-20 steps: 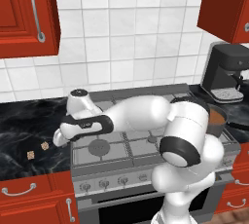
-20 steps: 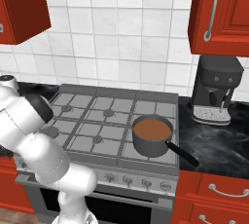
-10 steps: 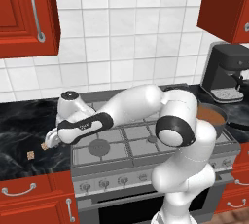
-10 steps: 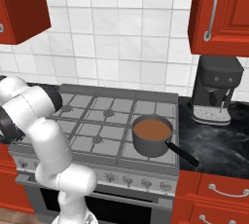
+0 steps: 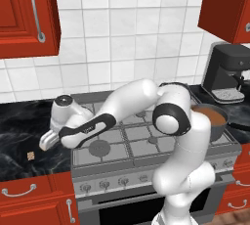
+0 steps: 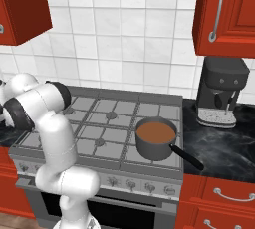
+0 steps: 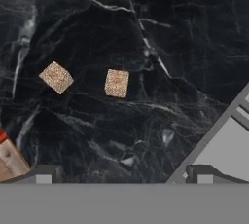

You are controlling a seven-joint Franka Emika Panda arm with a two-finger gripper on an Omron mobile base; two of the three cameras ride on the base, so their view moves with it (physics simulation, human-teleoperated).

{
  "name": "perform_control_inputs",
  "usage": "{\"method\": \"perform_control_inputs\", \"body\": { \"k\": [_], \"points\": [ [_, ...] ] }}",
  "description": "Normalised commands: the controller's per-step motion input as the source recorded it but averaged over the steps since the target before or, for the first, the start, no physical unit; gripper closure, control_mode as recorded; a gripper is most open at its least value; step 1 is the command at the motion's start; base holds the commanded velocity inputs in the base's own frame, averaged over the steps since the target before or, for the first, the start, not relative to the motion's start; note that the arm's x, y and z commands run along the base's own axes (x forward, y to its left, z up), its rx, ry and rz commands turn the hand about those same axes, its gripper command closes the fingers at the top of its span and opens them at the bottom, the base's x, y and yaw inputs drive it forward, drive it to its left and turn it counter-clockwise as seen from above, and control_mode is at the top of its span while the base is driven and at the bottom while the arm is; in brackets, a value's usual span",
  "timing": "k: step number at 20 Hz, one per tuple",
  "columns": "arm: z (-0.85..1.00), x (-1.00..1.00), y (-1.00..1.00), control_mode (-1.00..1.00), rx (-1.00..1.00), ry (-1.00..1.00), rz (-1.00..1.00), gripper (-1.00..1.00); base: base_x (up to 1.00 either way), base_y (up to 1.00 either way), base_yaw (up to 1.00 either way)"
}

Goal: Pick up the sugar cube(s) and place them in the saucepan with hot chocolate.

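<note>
Right base view: saucepan (image 6: 155, 143) on stove (image 6: 99, 128) holds brown hot chocolate (image 6: 156, 132).

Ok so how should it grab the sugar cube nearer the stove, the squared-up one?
Come straight down on that sugar cube and pinch two opposite flat faces. It lies flat on the black counter, clear of the other cube, and the open gripper is likely close overhead.

Two sugar cubes (image 7: 116, 83) lie apart on the counter (image 7: 146, 33), left of the stove (image 5: 146, 141).
</note>
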Motion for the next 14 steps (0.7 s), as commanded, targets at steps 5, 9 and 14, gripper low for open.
{"method": "perform_control_inputs", "body": {
  "k": [5, 9, 14],
  "points": [
    [0.0, 0.0, 0.29, -1.0, 0.0, 0.01, 0.0, -1.0, 0.0, 0.0, 0.0],
    [-0.01, 0.02, 0.25, -1.0, 0.0, 0.0, 0.0, -1.0, 0.0, 0.0, 0.0],
    [-0.13, 0.1, 0.35, -1.0, 0.0, 0.01, 0.0, -1.0, 0.0, 0.0, 0.0]
  ]
}}
